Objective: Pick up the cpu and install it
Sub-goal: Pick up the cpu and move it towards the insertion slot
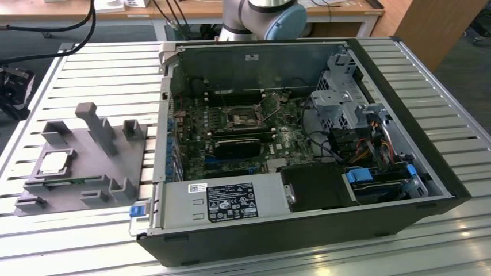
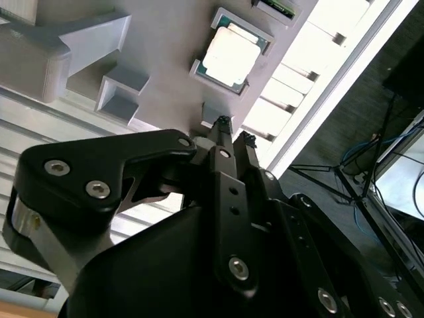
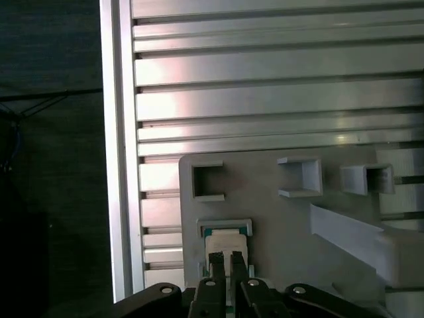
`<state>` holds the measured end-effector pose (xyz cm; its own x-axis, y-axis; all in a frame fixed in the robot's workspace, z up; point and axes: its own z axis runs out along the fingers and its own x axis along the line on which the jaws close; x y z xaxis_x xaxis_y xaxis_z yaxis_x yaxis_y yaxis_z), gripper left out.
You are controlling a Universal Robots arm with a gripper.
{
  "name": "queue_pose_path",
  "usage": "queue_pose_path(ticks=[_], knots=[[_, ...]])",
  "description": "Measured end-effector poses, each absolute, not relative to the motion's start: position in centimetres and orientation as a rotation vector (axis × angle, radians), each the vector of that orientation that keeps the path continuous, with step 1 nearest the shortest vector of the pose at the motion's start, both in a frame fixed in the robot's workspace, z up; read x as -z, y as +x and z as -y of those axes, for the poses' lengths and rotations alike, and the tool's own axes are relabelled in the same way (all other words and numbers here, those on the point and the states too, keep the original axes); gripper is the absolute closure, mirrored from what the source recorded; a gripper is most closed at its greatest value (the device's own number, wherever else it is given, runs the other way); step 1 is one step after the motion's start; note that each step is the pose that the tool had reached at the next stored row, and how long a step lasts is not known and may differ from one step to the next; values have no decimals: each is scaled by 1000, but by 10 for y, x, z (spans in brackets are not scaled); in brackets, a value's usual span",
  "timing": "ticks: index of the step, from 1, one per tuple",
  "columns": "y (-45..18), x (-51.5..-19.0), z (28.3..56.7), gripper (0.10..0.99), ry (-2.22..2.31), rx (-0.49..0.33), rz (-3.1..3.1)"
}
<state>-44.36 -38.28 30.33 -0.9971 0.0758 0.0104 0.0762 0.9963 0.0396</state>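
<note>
Here is the scene: the cpu (image 1: 55,163) lies flat in a square pocket of the grey tray (image 1: 92,172), silvery plate up, at the tray's edge toward the exterior view's left. The tray sits on the slatted metal bench (image 1: 100,63), just beside the open computer case (image 1: 253,57), which takes up the exterior view's right. Inside the case, the metal-framed socket (image 1: 244,117) with its dark centre sits on the board, and a long black module (image 1: 236,146) lies just beside it. The arm (image 1: 261,14) rises behind the case, at the far edge of the bench.

Over to the second wrist view: the black gripper (image 2: 236,131) hangs above the tray (image 2: 165,40), and the cpu (image 2: 230,54) shows bright and pale just beyond the fingertips (image 2: 225,124), apart from them.

In the first wrist view the gripper (image 3: 226,262) points straight at the cpu (image 3: 225,242), which sits framed in its pocket on the tray (image 3: 278,225), near the tray's edge. The bench (image 3: 265,99) slats stretch away behind it.

The 2 fingers are drawn close together with just a sliver of gap, narrower than the chip, and they grasp nothing. The cpu sits in the tray, not lifted and well apart from the socket.
</note>
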Motion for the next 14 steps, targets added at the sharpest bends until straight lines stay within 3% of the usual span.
queue_pose_path(ticks=[1, 4, 7, 9, 14], knots=[[-444, -302, 383, 922, -119, 63, 3130], [-444, -299, 383, 737, -119, 63, 3130], [-444, -295, 383, 678, -119, 63, 3130], [-444, -293, 383, 561, -119, 63, 3130], [-444, -286, 383, 439, -119, 63, 3130]])
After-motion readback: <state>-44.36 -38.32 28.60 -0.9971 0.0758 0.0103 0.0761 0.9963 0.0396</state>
